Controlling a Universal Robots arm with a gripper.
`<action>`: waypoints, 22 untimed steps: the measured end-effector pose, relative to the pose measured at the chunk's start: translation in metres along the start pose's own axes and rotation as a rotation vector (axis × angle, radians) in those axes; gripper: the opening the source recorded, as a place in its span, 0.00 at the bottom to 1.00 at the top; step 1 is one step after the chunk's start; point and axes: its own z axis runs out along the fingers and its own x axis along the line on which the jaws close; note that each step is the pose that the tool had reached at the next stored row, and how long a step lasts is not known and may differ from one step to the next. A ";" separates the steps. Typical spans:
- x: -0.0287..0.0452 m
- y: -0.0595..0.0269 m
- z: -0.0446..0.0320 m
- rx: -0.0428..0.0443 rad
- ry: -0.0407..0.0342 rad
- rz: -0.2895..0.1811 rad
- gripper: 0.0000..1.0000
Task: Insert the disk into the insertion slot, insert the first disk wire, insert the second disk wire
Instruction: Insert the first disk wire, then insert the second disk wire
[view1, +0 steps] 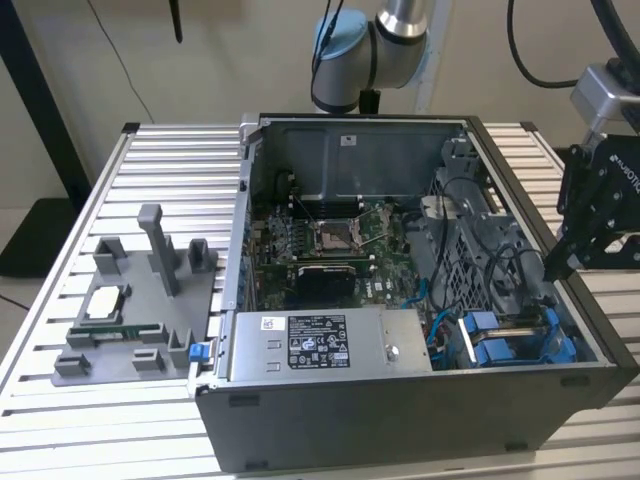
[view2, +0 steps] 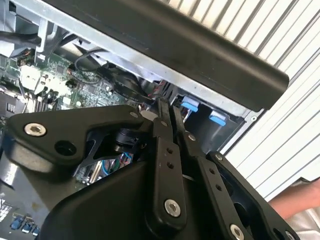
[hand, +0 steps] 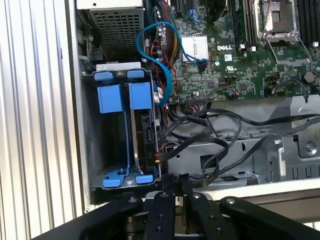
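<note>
At three o'clock in the exterior view, we saw the gripper (view1: 556, 268) hanging over the edge of the open computer case (view1: 380, 425), its tip pointing down towards the case's four o'clock corner. In both wrist views its two black fingers (view2: 162, 150) stood drawn almost together with only a thin gap between them, and we found nothing held there. The disk (hand: 146, 131) already stood on edge inside the insertion slot (hand: 89, 150), one of two side-by-side bays of the grey metal cage, with its bright blue carrier (hand: 140, 95) showing at one end. The neighbouring bay held a second blue carrier (hand: 109, 98) with no drive that we could make out. Black cables (hand: 225, 116) ran from the motherboard (hand: 240, 55) side to just beside the disk's exposed edge, but we could not tell whether any was plugged into it. In the exterior view the silver power supply (view1: 330, 345) lay at six o'clock, next to the cage, and a grey fixture tray (view1: 135, 280) sat on the slatted table (view1: 60, 420) at eight o'clock. A person's arm (view2: 296, 200) showed beside the case in the second wrist view.
</note>
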 end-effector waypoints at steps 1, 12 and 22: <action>0.0001 0.0026 -0.0014 0.0010 -0.0003 0.000 0.00; 0.0031 0.0375 -0.0107 0.0187 -0.0022 -0.002 0.00; 0.0076 0.0671 -0.0086 0.0486 0.0079 -0.008 0.00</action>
